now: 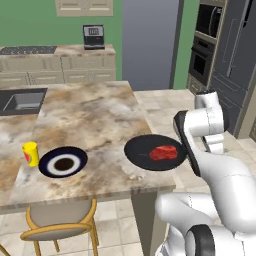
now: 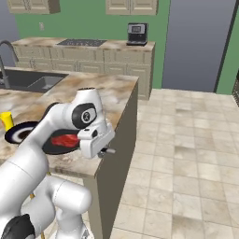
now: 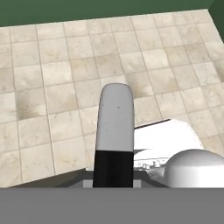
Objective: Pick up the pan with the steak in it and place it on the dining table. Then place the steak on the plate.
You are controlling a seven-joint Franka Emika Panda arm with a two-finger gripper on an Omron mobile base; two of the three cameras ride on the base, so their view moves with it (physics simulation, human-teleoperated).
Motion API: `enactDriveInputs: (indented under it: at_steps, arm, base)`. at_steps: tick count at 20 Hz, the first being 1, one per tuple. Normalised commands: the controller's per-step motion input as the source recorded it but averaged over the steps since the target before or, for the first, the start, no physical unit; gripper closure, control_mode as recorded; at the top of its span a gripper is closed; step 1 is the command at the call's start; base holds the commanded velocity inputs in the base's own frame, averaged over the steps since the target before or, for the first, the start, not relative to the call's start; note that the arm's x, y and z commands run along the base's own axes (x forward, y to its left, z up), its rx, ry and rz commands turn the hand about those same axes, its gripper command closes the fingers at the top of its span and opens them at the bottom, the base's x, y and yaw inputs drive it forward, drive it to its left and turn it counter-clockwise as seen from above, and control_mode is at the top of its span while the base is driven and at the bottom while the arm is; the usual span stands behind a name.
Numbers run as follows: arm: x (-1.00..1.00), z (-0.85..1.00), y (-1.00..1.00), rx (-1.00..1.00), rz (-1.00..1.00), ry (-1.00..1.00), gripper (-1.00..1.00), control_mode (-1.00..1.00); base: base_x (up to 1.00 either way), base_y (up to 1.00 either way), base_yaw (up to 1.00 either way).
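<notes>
White end effector (image 3: 114,131) clamped on flat black pan's (image 1: 145,152) handle, lumpy red steak (image 1: 163,152) inside, marbled dining table (image 1: 95,120)

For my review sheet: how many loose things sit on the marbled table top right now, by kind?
Pan: 0
Steak, lying in the pan: 0
Plate, navy rim: 1
Yellow container beside the plate: 1
Total: 2
</notes>
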Motion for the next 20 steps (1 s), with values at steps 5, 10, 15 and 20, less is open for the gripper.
enactDriveInputs:
  at_steps: [5,10,15,20]
  arm:
    - [0.64,-0.22,0.41,-0.02,-0.06,0.00,1.00,-1.00]
    - [0.63,-0.29,0.22,0.00,-0.03,0.00,1.00,-1.00]
    - [0.47,-0.30,0.06,-0.03,0.00,0.00,1.00,-1.00]
    - [0.38,-0.28,0.25,-0.02,-0.04,0.00,1.00,-1.00]
  base:
    - [0.00,0.00,0.00]
    - [0.00,0.00,0.00]
    - [0.00,0.00,0.00]
    - [0.00,0.00,0.00]
